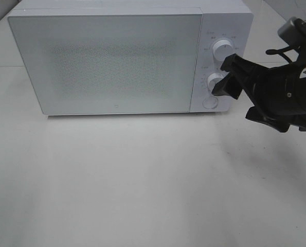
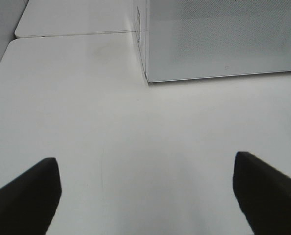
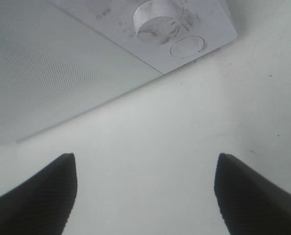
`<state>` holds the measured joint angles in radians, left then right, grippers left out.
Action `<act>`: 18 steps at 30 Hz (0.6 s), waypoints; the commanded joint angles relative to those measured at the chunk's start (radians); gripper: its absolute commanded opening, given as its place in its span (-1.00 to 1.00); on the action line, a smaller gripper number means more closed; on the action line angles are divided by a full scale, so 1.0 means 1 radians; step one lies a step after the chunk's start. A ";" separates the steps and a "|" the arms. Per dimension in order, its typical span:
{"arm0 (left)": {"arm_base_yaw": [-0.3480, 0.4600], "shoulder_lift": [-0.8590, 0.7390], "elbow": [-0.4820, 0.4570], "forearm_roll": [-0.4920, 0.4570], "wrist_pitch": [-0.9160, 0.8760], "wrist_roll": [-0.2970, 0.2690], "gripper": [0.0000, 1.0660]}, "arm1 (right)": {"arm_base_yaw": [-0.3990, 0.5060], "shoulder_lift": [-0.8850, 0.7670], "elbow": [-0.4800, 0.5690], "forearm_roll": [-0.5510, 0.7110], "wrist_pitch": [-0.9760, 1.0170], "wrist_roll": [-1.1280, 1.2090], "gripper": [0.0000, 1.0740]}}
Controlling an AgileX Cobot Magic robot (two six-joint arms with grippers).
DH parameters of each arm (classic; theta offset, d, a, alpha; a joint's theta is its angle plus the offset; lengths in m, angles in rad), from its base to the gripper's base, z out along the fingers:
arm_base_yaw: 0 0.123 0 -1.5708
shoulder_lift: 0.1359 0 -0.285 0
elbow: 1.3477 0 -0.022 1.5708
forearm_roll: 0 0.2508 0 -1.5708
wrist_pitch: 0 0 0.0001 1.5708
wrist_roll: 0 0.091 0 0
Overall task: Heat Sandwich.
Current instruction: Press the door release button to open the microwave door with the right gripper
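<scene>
Both my left gripper (image 2: pixel 145 196) and right gripper (image 1: pixel 226 76) are open, empty; microwave (image 1: pixel 111 62) up top is shut, knob (image 1: pixel 223 50) likely next.

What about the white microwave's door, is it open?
No, the white box-shaped microwave has its frosted grey door flat and shut, flush with the white control panel.
</scene>
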<state>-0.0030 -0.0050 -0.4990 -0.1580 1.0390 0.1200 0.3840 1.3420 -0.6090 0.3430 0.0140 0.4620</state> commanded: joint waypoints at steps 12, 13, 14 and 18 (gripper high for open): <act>0.002 -0.026 0.004 -0.007 -0.003 -0.006 0.68 | -0.015 -0.016 -0.208 -0.395 0.674 -0.278 0.42; 0.002 -0.026 0.004 -0.007 -0.003 -0.006 0.68 | -0.015 -0.017 -0.215 -0.406 0.701 -0.280 0.42; 0.002 -0.026 0.004 -0.007 -0.003 -0.006 0.68 | -0.015 -0.017 -0.215 -0.406 0.701 -0.280 0.42; 0.002 -0.026 0.004 -0.007 -0.003 -0.006 0.68 | -0.010 -0.065 -0.222 -0.449 0.820 -0.285 0.42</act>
<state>-0.0030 -0.0050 -0.4990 -0.1580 1.0390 0.1200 0.3740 1.3130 -0.8240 -0.0810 0.7660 0.1970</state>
